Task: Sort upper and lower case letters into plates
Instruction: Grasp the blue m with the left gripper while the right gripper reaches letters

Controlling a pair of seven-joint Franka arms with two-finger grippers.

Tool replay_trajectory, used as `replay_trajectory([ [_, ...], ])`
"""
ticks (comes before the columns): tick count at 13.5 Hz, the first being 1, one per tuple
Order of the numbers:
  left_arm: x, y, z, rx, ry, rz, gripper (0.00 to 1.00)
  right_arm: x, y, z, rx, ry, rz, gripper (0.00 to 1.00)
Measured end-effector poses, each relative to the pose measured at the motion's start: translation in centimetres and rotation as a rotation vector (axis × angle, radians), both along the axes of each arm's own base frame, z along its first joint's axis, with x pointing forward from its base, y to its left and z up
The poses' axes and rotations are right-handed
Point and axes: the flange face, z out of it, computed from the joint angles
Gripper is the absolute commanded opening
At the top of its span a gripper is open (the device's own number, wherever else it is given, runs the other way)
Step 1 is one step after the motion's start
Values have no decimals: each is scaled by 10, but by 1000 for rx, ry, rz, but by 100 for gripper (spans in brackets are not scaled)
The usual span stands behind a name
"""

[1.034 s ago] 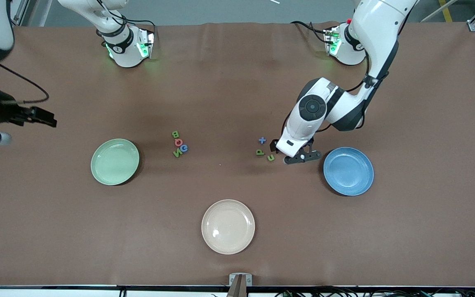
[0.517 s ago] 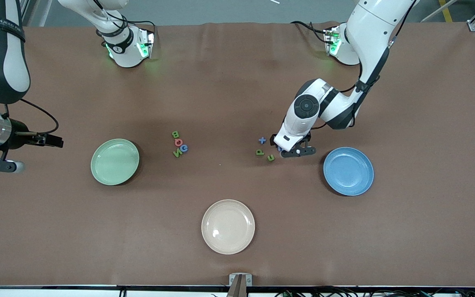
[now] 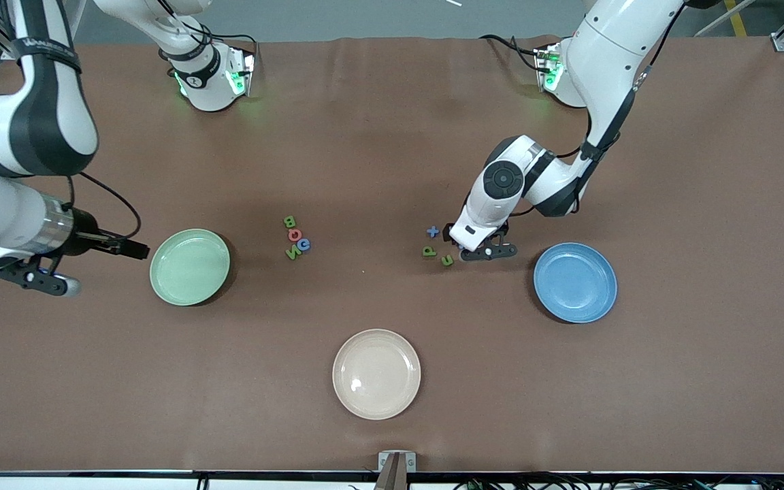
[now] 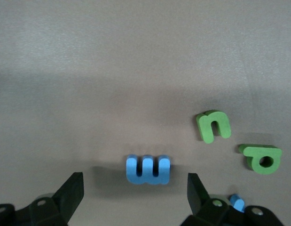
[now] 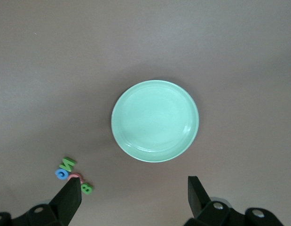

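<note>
In the front view, all three plates hold nothing: the pale green plate (image 3: 190, 266) toward the right arm's end, the blue plate (image 3: 575, 282) toward the left arm's end, and the cream-white plate (image 3: 376, 373) nearest the camera. No letter is sorted yet, so I judge the task is only at its beginning. The capital letters (image 3: 296, 238) lie in a tight group between the green plate and the table's middle. The small letters, a blue cross-like t (image 3: 433, 231), a green p (image 3: 429, 251) and a green u (image 3: 447, 260), lie beside the left gripper (image 3: 486, 250), which is low over the table there. The right gripper (image 3: 38, 272) is in the air beside the green plate, over bare cloth.

In the left wrist view, the left gripper's jaws stand wide apart and grip nothing. The blue m (image 4: 148, 169) lies flat on the cloth between them, touching neither finger.

In the right wrist view, the right gripper's jaws are also spread wide and hold nothing; the green plate lies under the camera with the capitals near it.
</note>
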Motion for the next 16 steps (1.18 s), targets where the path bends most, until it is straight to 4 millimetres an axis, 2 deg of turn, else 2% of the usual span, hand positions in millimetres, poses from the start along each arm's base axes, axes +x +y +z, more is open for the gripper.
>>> replay_trajectory([
  [4, -1, 0, -9, 1, 6, -4, 75, -6, 54, -35, -18, -43, -106, 100],
  [6, 0, 0, -8, 0, 3, -1, 72, -11, 75, -56, -21, -70, -144, 100],
  [10, 1, -1, -6, 6, -10, -21, 66, -27, 106, -101, -29, -83, -206, 100],
  [16, 2, -4, -2, 15, -30, -34, 40, -31, 141, -145, -46, -74, -283, 100],
])
